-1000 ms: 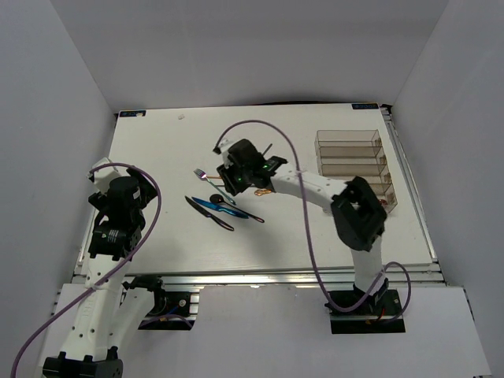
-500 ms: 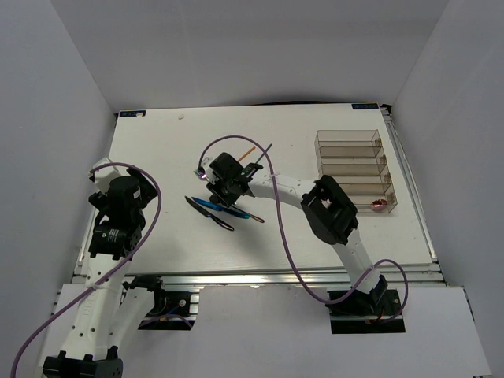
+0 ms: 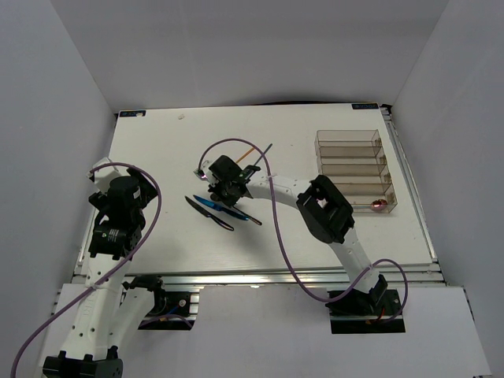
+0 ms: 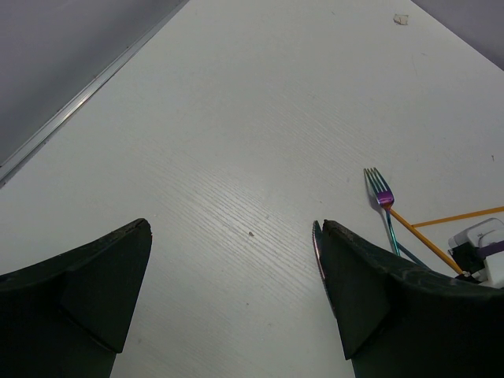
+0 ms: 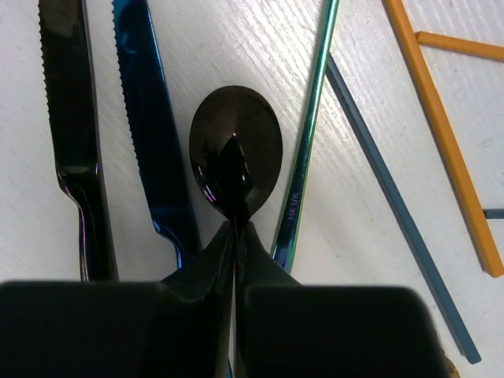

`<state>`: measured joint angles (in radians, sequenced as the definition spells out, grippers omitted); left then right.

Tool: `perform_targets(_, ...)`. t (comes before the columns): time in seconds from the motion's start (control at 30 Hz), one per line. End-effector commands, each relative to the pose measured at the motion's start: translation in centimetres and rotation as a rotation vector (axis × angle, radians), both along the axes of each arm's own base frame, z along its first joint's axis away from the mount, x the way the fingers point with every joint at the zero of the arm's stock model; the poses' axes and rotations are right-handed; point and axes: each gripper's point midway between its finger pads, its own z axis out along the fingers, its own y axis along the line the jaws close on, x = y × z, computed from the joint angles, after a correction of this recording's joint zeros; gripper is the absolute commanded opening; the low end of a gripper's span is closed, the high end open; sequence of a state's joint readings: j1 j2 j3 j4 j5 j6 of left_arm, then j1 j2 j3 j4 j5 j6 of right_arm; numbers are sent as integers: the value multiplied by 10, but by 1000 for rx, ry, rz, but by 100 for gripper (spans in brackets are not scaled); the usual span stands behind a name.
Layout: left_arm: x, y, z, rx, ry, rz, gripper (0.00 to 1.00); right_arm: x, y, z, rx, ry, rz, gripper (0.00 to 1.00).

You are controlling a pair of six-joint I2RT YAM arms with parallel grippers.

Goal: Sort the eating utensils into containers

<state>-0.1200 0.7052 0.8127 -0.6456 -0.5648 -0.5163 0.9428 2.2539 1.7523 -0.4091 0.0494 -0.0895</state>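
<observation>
Starting with the overhead view, locate the right fingers [image 3: 223, 189] down among the loose utensils at mid-bench [image 3: 157, 142]. Note the clear plastic four-compartment tray [image 3: 346, 135] well apart at the right edge, with one pinkish spoon [image 3: 379, 205] apparently in its nearest compartment. Cannot tell whether the other compartments hold anything. Judge progress as early, with most pieces left on the bench.

Moving to the left wrist view, see the left fingers [image 4: 339, 252] spread fully, gripping nothing, over the bench. Observe the purple-to-green iridescent fork [image 4: 382, 193] and a slim orange chopstick [image 4: 417, 236] lying ahead, untouched.

Turning to the right wrist view, confirm the right fingers pressed together on the neck of the dark mirror-finish spoon [image 5: 236, 146]. Identify beside it the black serrated knife [image 5: 67, 102], the blue serrated knife [image 5: 150, 118] and a grey-blue chopstick [image 5: 394, 197]. Treat lifting this spoon and carrying it to the tray as the step in hand, and sort the remaining pieces afterwards.
</observation>
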Motion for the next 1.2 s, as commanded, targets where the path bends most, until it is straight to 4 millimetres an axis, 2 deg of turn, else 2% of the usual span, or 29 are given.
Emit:
perform_targets(0.0, 1, 0, 2, -1, -8, -4, 98, 7, 4, 11, 15, -34, -2, 0)
perform_targets(0.07, 1, 0, 2, 0, -6, -4, 98, 9, 6, 23, 36, -56, -5, 0)
perform_targets(0.1, 1, 0, 2, -1, -8, -4, 98, 12, 8, 42, 68, -87, -10, 0)
perform_targets(0.17, 1, 0, 3, -1, -9, -2, 98, 13, 8, 61, 102, -112, -15, 0)
perform_targets(0.2, 0, 0, 2, -2, -8, -1, 98, 16, 10, 89, 154, -149, -21, 0)
perform_targets(0.23, 1, 0, 2, -1, -8, -4, 98, 18, 8, 103, 183, -169, -33, 0)
perform_targets(0.27, 1, 0, 2, -1, -8, -4, 98, 18, 4, 126, 224, -194, -41, 0)
perform_targets(0.33, 1, 0, 2, -2, -8, -3, 98, 24, -4, 151, 283, -210, -71, 0)
perform_targets(0.37, 1, 0, 2, -2, -8, -3, 98, 28, -12, 171, 311, -231, -99, 0)
perform_targets(0.43, 0, 0, 3, -1, -10, 0, 98, 45, -37, 183, 327, -228, -185, 0)
perform_targets(0.47, 0, 0, 3, -1, -10, 0, 98, 66, -66, 199, 375, -222, -333, 0)
perform_targets(0.53, 0, 0, 4, -1, -14, 0, 98, 83, -111, 193, 402, -168, -536, 0)
perform_targets(0.57, -1, 1, 4, -1, -16, 1, 98, 89, -140, 212, 469, -177, -657, 0)
perform_targets(0.6, -1, 0, 4, -1, -16, 1, 98, 114, -200, 213, 543, -181, -970, 0)
perform_targets(0.63, -1, 0, 4, -2, -17, -2, 98, 106, -240, 176, 517, -151, -1106, 0)
perform_targets(0.67, -1, 0, 4, -2, -17, -2, 98, 119, -294, 213, 678, -264, -1249, 0)
perform_targets(0.7, -1, 0, 4, -2, -17, -2, 98, 116, -319, 211, 796, -245, -1392, 0)
perform_targets(0.73, 0, 0, 3, -3, -14, -3, 98, 101, -349, 174, 787, -224, -1513, 0)
perform_targets(0.77, 0, -1, 3, -1, -13, -6, 98, 98, -396, 192, 880, -335, -1654, 0)
perform_targets(0.8, 0, -1, 3, -2, -12, -5, 98, 91, -416, 185, 934, -350, -1779, 0)
perform_targets(0.83, 0, -1, 2, -2, -10, -6, 98, 84, -433, 181, 938, -390, -1846, 0)
perform_targets(0.87, 0, -1, 2, -2, -10, -8, 98, 77, -458, 174, 915, -450, -1935, 0)
perform_targets(1.0, 1, -1, 1, -2, -7, -8, 98, 62, -491, 143, 828, -432, -2094, 0)
perform_targets(1.03, 1, -1, 1, -2, -7, -10, 98, 62, -491, 144, 835, -431, -2098, 0)
perform_targets(1.17, 2, -1, 0, 0, 3, -8, 98, 51, -496, 111, 819, -394, -2163, 0)
